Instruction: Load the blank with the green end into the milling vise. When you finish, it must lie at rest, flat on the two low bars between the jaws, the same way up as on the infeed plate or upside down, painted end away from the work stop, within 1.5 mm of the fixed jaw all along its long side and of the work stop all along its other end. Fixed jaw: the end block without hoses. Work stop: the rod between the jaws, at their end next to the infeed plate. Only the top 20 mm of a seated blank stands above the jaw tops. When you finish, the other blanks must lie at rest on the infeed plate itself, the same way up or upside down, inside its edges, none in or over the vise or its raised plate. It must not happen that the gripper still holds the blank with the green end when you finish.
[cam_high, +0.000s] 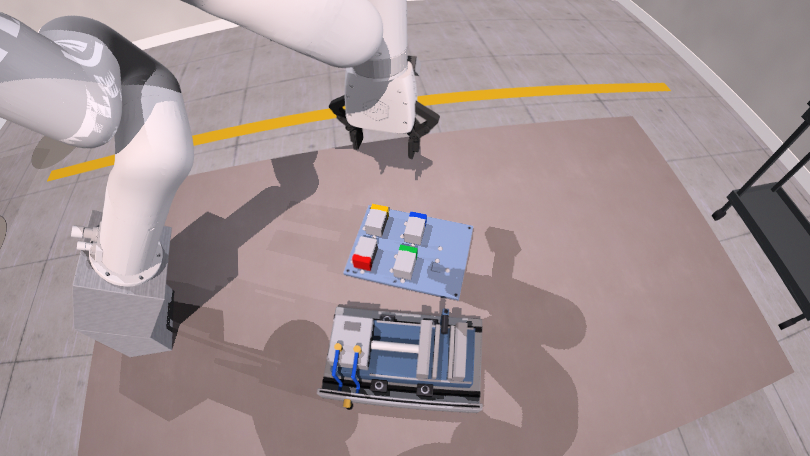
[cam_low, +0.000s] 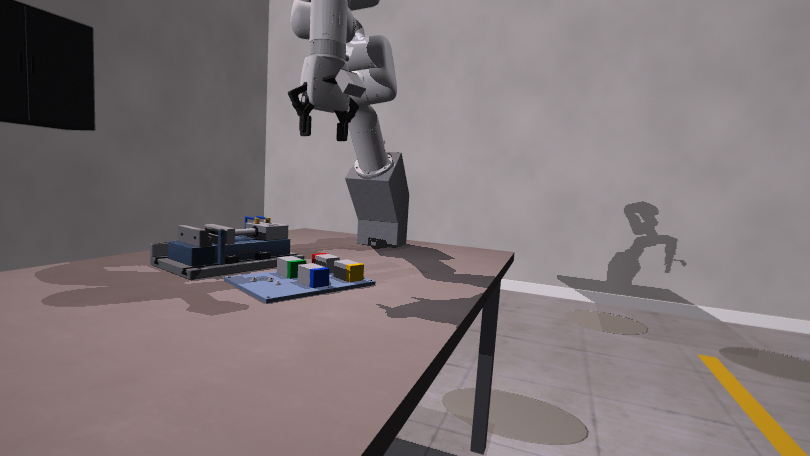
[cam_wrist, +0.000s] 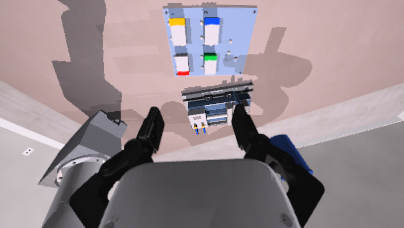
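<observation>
The green-ended blank (cam_high: 404, 262) lies on the blue infeed plate (cam_high: 418, 253), in the row nearer the vise, beside the red-ended blank (cam_high: 363, 254). The yellow-ended blank (cam_high: 376, 219) and blue-ended blank (cam_high: 414, 226) lie in the far row. The green-ended blank also shows in the exterior view (cam_low: 290, 266) and the wrist view (cam_wrist: 210, 63). The milling vise (cam_high: 403, 355) stands next to the plate, nothing between its jaws. My gripper (cam_high: 384, 146) is open and empty, high above the table beyond the plate's far side; it also shows in the exterior view (cam_low: 322, 129) and the wrist view (cam_wrist: 198, 129).
The vise's hosed block (cam_high: 349, 338) is on its left, the fixed jaw (cam_high: 465, 354) on its right, the work stop rod (cam_high: 444, 320) at the plate end. My arm's base (cam_high: 121, 303) stands left of the vise. The table edge (cam_low: 453, 334) runs past the plate.
</observation>
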